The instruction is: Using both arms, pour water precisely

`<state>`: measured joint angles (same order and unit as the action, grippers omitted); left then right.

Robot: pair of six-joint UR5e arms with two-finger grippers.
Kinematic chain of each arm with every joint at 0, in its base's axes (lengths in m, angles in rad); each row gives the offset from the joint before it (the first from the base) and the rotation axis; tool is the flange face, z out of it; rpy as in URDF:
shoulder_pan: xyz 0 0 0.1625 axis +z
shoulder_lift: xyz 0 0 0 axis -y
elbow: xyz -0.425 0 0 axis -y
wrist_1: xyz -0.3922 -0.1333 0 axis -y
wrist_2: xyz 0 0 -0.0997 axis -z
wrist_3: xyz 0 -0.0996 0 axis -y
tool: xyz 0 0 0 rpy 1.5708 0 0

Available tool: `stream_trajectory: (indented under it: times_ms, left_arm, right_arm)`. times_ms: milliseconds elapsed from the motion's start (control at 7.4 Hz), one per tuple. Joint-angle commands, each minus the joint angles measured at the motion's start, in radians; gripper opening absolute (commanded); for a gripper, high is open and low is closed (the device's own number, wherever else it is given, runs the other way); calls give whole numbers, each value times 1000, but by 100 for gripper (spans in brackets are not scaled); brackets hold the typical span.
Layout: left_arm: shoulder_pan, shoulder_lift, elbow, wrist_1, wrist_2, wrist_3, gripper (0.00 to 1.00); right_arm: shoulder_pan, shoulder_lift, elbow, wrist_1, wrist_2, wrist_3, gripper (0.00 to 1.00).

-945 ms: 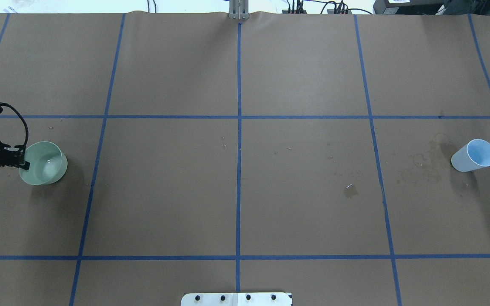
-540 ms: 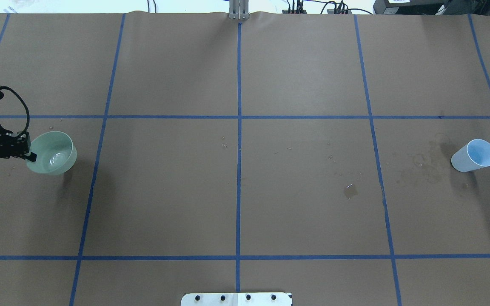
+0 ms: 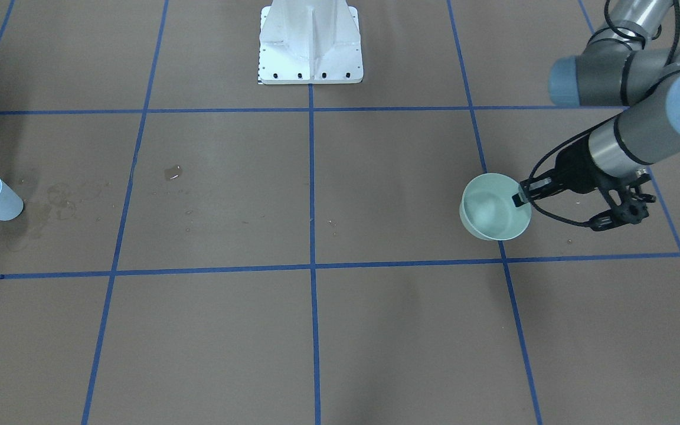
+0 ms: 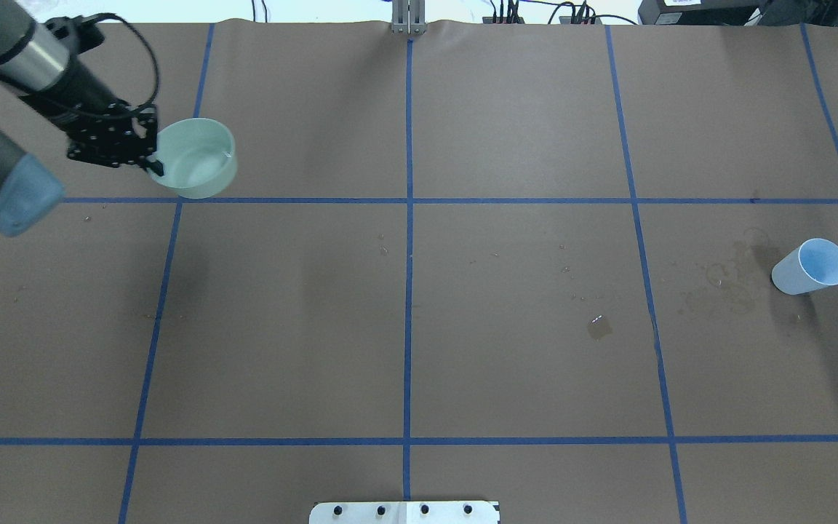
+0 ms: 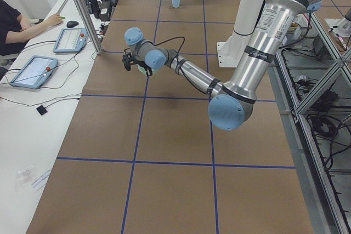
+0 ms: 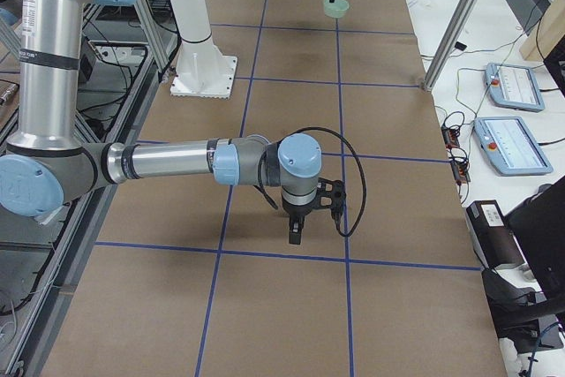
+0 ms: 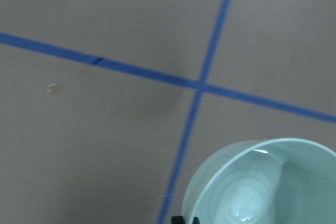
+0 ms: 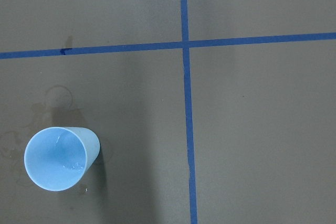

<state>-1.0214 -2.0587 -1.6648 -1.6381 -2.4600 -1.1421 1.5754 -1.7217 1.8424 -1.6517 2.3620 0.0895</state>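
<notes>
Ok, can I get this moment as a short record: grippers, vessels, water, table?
left gripper: shut on green bowl's rim
green bowl: roughly level, apparently lifted off the paper
water: glints at the bowl's bottom
blue cup: upright on the table, robot's right side, untouched
right gripper: above the table; open or shut unclear
table: stains beside the cup, small puddle nearer the middle

Grey-silver tubular arms (image 5: 258,42), light blue joint caps (image 5: 229,112), looping black cables (image 6: 357,178).
</notes>
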Motion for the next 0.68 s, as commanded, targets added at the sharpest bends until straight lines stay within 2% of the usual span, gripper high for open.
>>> stream_trajectory:
  times_ms: [0, 135, 405, 540]
  left_arm:
    - [178, -232, 57, 40, 127, -294, 0]
    - [245, -282, 88, 21, 186, -368, 0]
    - [383, -290, 153, -148, 354, -518, 0]
    - [420, -300, 204, -196, 395, -533, 0]
  right_arm:
    - [-2, 2, -3, 0, -1, 1, 99]
    - [-2, 2, -3, -2, -1, 1, 99]
    - [-2, 2, -5, -2, -1, 1, 99]
    - [-2, 4, -6, -2, -1, 1, 99]
